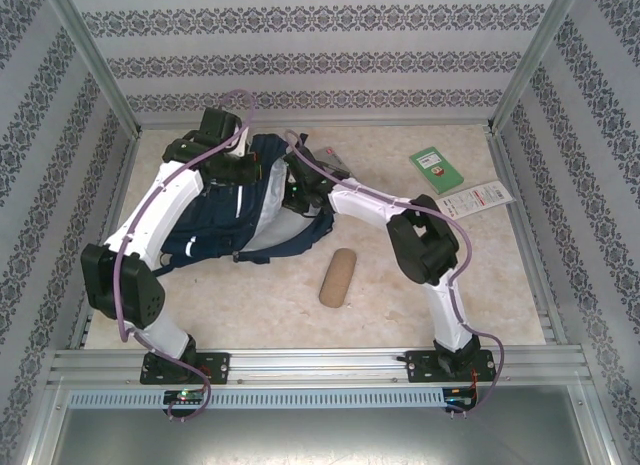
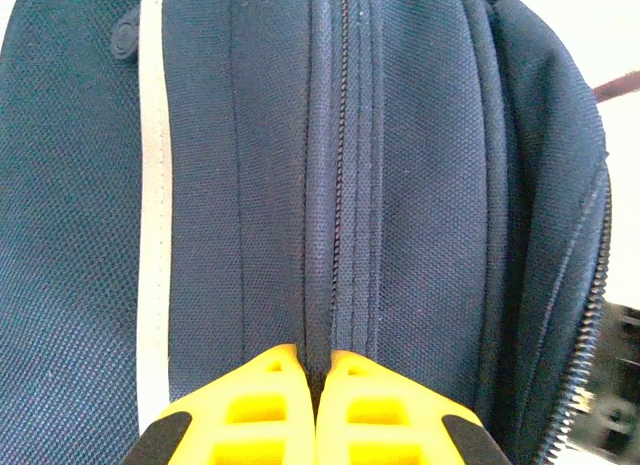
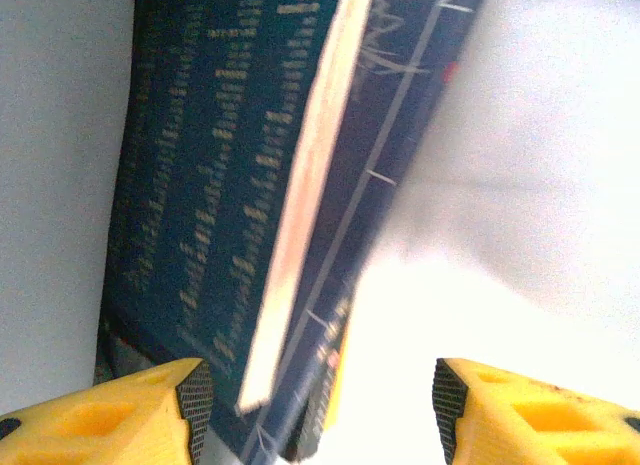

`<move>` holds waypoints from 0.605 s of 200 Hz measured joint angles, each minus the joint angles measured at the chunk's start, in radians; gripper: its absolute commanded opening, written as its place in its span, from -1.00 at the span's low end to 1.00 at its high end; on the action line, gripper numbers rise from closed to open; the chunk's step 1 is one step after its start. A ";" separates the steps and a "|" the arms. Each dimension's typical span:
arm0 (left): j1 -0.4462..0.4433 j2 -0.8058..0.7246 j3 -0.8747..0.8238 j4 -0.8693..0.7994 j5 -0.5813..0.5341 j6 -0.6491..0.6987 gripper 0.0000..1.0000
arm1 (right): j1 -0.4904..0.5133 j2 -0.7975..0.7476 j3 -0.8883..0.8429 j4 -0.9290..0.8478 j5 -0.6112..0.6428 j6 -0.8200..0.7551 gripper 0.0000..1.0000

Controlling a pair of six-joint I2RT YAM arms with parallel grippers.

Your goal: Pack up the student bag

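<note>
The student bag (image 1: 228,217) is a large navy-blue fabric backpack lying slumped on the table, left of centre and toward the far side. Dark straps trail from its near-left edge, and a pale patch shows on its right side. Up close (image 2: 420,185) the weave is coarse. A closed zipper runs along a raised seam, with a thin white stripe to its left.
</note>
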 measured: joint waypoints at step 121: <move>0.034 -0.041 -0.072 0.004 -0.010 0.010 -1.00 | -0.398 -0.463 -0.397 -0.111 0.159 -0.175 0.13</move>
